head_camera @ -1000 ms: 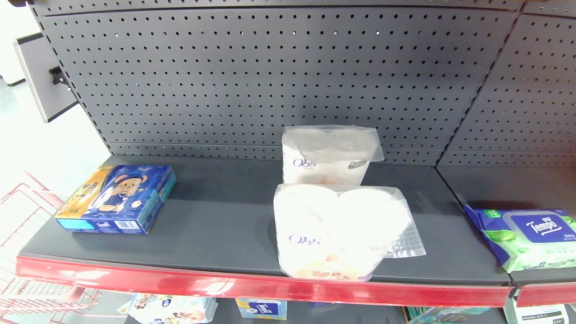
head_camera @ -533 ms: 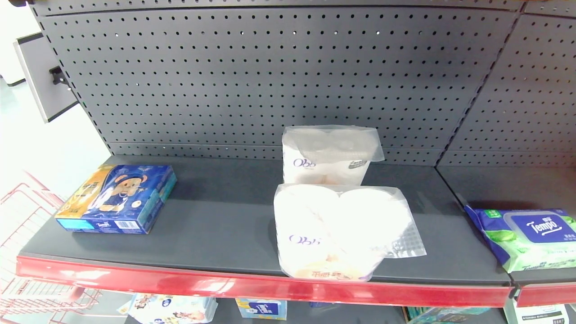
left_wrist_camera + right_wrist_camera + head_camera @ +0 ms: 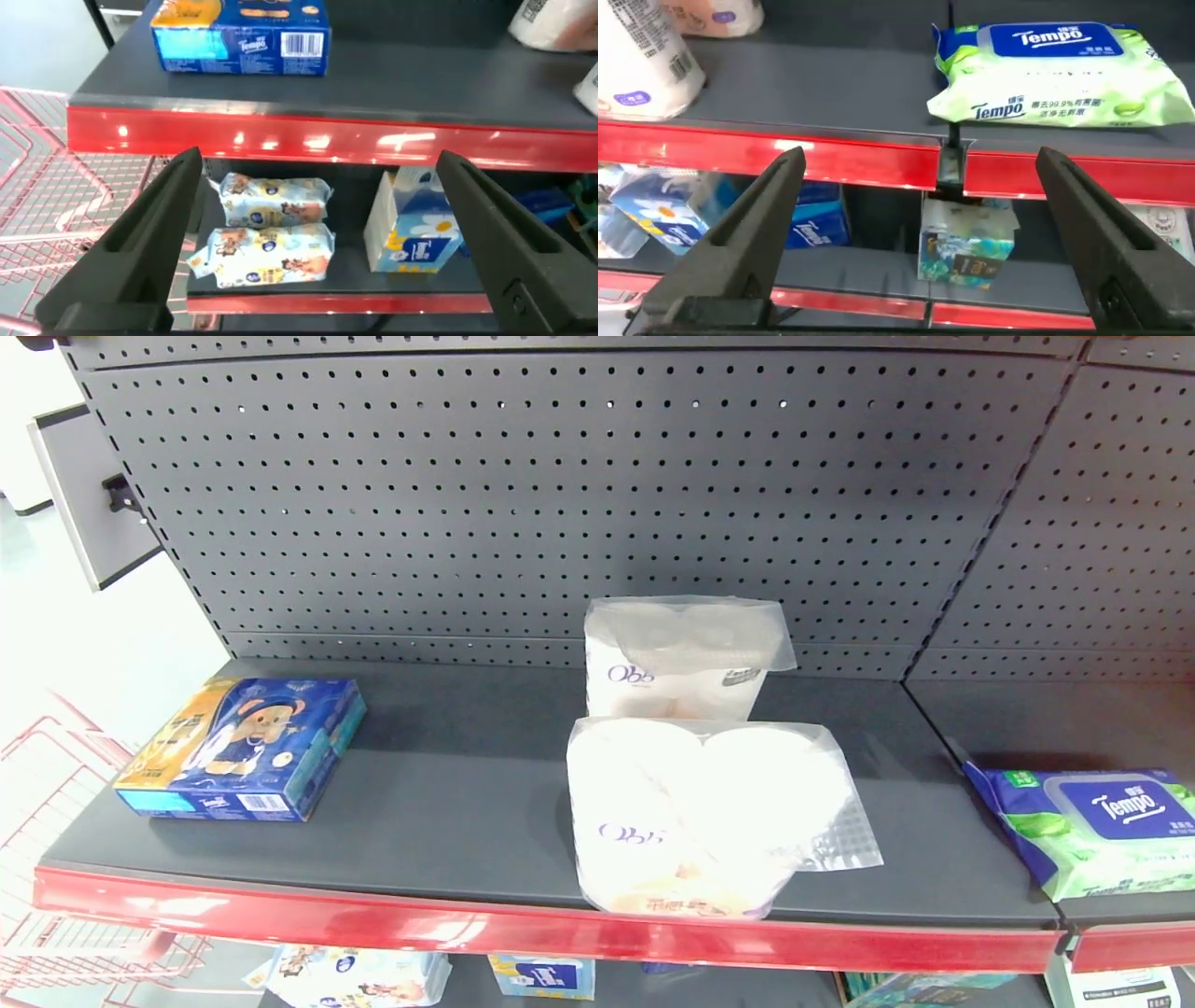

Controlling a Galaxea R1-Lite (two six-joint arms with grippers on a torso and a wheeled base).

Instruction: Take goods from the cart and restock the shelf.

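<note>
Your left gripper (image 3: 318, 252) and right gripper (image 3: 920, 252) both hang before the red-lipped shelf (image 3: 448, 803), fingers spread wide, holding nothing. In the head view the cart (image 3: 37, 784) pokes in at lower left; one toilet-roll pack (image 3: 691, 812) stands at centre front (a second pack (image 3: 677, 658) just behind it), tissue box (image 3: 243, 747) left, wet wipes (image 3: 1092, 826) right.

Blue box (image 3: 241, 747), roll packs (image 3: 691, 812) and wipes pack (image 3: 1097, 831) sit on shelf (image 3: 448, 803).
</note>
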